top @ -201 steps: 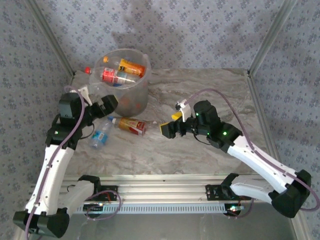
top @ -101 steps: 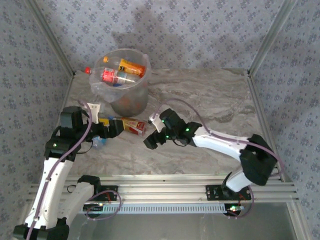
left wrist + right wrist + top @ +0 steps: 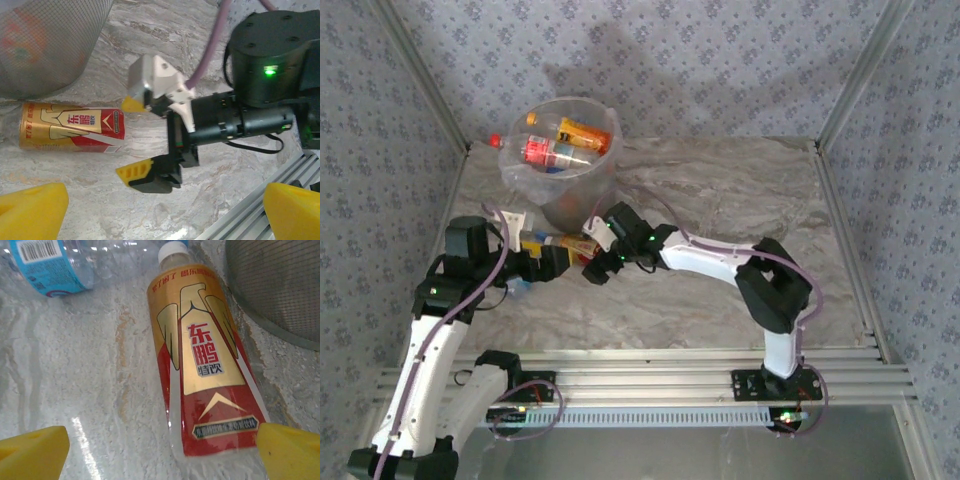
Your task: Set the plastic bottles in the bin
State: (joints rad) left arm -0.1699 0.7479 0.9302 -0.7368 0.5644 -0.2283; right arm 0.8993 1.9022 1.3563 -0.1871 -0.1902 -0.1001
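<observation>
- The right pincer (image 3: 134, 138) is hanging released, fingers spread wide just short of the base of the red-gold bottle (image 3: 205, 365) lying beside the bin (image 3: 585, 195).
- The left pincer (image 3: 162, 210) is gaping too, empty.
- The blue-label bottle (image 3: 50, 265) is getting cut off by the frame.

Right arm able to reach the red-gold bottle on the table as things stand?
Probably yes: the open right gripper sits at the bottle's base, fingertips wide on either side, nothing between. The bin and left gripper crowd it slightly.
</observation>
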